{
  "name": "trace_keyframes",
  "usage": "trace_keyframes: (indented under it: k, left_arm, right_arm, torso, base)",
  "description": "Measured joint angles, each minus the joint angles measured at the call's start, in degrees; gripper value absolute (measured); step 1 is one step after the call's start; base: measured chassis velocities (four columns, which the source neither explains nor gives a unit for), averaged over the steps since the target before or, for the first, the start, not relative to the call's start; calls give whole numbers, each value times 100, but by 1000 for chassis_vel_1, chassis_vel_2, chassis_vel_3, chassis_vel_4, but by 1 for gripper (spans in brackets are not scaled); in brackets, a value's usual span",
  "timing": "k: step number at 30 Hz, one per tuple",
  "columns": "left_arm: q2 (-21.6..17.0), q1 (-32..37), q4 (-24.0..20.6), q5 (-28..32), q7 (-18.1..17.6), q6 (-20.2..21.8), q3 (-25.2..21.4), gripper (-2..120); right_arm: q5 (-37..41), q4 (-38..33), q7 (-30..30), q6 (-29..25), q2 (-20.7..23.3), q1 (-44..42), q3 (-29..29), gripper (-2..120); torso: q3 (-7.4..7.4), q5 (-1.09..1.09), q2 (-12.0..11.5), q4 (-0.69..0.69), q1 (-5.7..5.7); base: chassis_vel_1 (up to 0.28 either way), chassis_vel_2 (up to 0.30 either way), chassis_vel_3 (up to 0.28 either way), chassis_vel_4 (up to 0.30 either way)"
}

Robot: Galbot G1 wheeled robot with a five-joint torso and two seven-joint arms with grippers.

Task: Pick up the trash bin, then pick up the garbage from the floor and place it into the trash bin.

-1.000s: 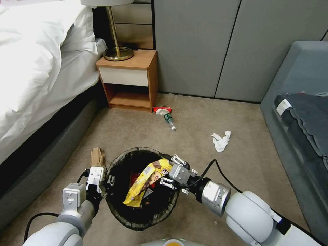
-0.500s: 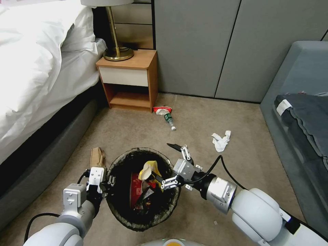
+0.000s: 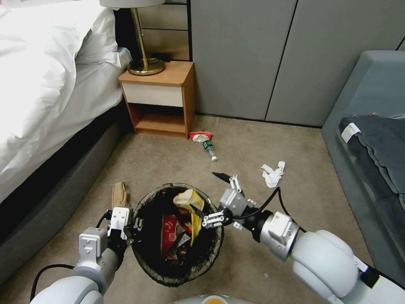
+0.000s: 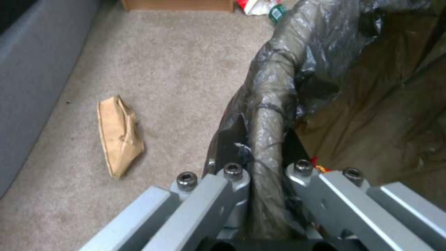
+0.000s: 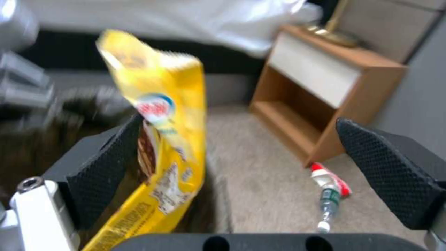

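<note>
Carpet [image 3: 253, 143] lies open beyond trash bin [image 3: 145, 257] rim, right gripper [image 3: 213, 196] spread.

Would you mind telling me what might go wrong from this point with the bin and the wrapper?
The yellow wrapper stands tall in the trash bin, leaning on the open right gripper; it may catch or tip out. The left gripper pinches only the bagged rim, so the bag could slip. The bottle, tissue and paper bag lie on the floor.
</note>
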State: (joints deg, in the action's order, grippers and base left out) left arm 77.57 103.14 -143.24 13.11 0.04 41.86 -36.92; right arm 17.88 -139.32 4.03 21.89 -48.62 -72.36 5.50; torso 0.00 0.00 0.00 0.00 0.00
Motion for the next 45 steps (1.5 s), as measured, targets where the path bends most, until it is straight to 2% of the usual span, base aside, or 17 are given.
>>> trace_keyframes:
  k: [2, 9, 18, 26, 34, 37, 38, 39, 40, 41, 43, 45]
  left_arm:
    - [12, -7, 0, 6, 0, -76, -30, 1]
    - [39, 42, 0, 26, -2, -108, -82, 1]
    - [40, 56, 0, 23, -2, -105, -52, 1]
    - [26, 69, 0, 29, -2, -98, -85, 1]
    - [22, 55, 0, 80, 0, -96, -144, 1]
    - [35, 41, 0, 113, 0, -95, -158, 1]
    - [35, 41, 0, 113, 0, -95, -158, 1]
    - [44, 40, 0, 114, 1, -95, -162, 1]
    - [49, 41, 0, 112, 2, -94, -167, 1]
    - [49, 41, 0, 112, 2, -94, -167, 1]
    - [65, 52, 0, 105, 5, -95, -176, 1]
    - [69, 56, 0, 103, 5, -95, -180, 1]
  right_arm:
    - [287, -190, -342, -84, -121, -256, 313, 100]
    - [392, -391, -552, -346, -624, -923, 865, 100]
    - [-82, -410, -476, -341, -701, -1394, 788, 100]
    - [-117, -407, -620, -281, -726, -1472, 821, 100]
    - [-237, -401, -850, -427, -1099, -2141, 1626, 100]
    - [-331, -397, -933, -584, -1645, -2582, 2198, 100]
    - [-331, -397, -933, -584, -1645, -2582, 2198, 100]
    - [-405, -396, -896, -682, -1859, -2683, 2375, 100]
    - [-498, -396, -780, -828, -2092, -2783, 2576, 100]
    - [-498, -396, -780, -828, -2092, -2783, 2576, 100]
    - [-660, -395, -484, -1118, -2505, -2996, 3007, 100]
    - [-676, -395, -424, -1171, -2575, -3039, 3093, 100]
  torso:
    - [0, 0, 0, 0, 0]
    - [0, 0, 0, 0, 0]
    - [0, 0, -1, 0, 0]
    - [0, 0, -1, 1, 0]
    - [0, 0, 0, 0, 0]
    - [0, 0, 0, -1, 0]
    - [0, 0, 0, -1, 0]
    - [0, 1, 0, 0, 0]
    - [0, 0, -1, 0, 0]
    - [0, 0, -1, 0, 0]
    - [0, 0, -1, -1, 0]
    - [0, 0, 0, -1, 0]
  base:
    - [0, 0, 0, 0]
    - [0, 0, 0, 0]
    - [0, 0, 0, 0]
    - [0, 0, 0, 0]
    - [0, 0, 0, 0]
    - [0, 0, 0, 0]
    - [0, 0, 0, 0]
    - [0, 0, 0, 0]
    - [0, 0, 0, 0]
    - [0, 0, 0, 0]
    - [0, 0, 0, 0]
    - [0, 0, 0, 0]
